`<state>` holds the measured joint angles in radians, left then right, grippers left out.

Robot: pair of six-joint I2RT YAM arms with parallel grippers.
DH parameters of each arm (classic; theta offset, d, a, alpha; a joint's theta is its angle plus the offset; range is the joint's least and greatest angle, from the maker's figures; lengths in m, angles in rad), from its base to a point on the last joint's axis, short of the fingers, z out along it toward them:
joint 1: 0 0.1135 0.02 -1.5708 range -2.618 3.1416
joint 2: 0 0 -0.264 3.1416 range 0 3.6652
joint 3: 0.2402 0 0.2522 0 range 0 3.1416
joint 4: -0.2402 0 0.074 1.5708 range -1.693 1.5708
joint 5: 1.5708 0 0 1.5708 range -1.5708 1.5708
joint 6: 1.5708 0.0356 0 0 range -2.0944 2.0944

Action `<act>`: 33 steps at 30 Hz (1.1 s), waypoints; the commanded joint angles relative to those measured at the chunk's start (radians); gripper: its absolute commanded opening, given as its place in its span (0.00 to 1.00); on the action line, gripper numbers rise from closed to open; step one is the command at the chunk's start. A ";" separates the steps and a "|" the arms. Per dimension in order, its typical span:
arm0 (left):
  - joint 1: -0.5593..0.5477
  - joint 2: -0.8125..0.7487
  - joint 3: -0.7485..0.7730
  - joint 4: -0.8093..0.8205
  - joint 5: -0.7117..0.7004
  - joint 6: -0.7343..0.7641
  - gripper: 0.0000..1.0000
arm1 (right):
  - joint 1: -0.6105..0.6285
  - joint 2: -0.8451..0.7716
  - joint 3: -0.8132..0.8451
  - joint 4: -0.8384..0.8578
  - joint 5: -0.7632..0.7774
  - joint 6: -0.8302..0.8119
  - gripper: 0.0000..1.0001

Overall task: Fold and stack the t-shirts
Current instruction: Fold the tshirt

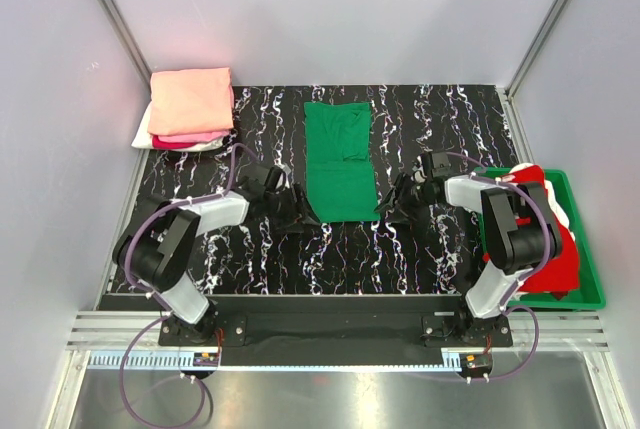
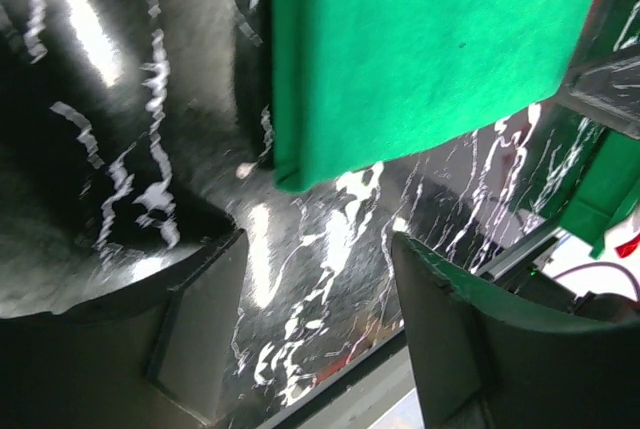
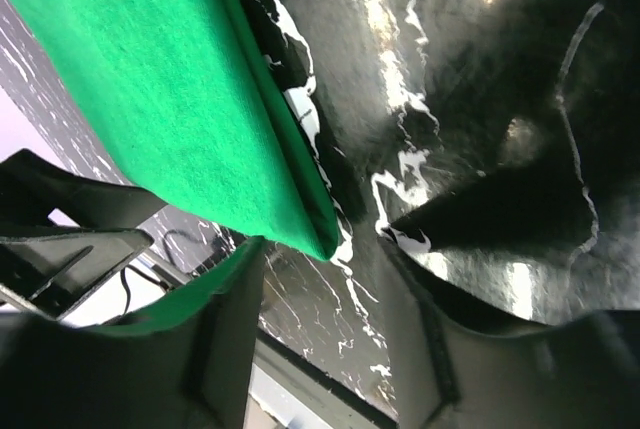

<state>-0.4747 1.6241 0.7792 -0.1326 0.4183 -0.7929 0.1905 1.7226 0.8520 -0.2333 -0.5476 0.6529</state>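
Green t-shirt [image 1: 340, 164], a long strip centred on the counter [image 1: 440, 129].
Both released, left end effector [image 2: 318, 244] and right end effector [image 3: 325, 247] flank its near corners, probably for the next fold.

— What hides in the stack at the bench's far left corner?
— The salmon-peach shirt [image 1: 190, 99] covers the hot pink shirt [image 1: 185, 137] and white shirt [image 1: 143, 134]; only their edges show.
— And by the right edge?
— The right arm [image 1: 515, 229] blocks part of the red shirt [image 1: 568, 259] in the green bin [image 1: 590, 269]. Both wrist views cut off the green shirt [image 2: 430, 49] at their top edges.
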 commanded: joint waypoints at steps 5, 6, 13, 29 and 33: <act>-0.021 0.083 0.031 0.100 -0.024 -0.035 0.60 | 0.021 0.054 -0.019 0.063 0.005 -0.001 0.43; -0.021 0.091 0.032 0.100 -0.026 -0.037 0.59 | 0.023 0.061 -0.021 0.068 0.003 -0.001 0.41; -0.024 0.115 0.046 0.103 -0.041 -0.043 0.49 | 0.029 0.091 -0.021 0.095 -0.008 0.010 0.27; -0.148 -0.083 -0.006 -0.005 -0.114 -0.057 0.00 | 0.030 -0.171 -0.103 -0.067 0.029 0.001 0.00; -0.257 -0.231 -0.089 -0.033 -0.156 -0.150 0.00 | 0.032 -0.351 -0.194 -0.170 0.034 -0.016 0.00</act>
<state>-0.6689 1.5192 0.7361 -0.1242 0.3176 -0.8742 0.2115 1.5017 0.7040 -0.3008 -0.5350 0.6643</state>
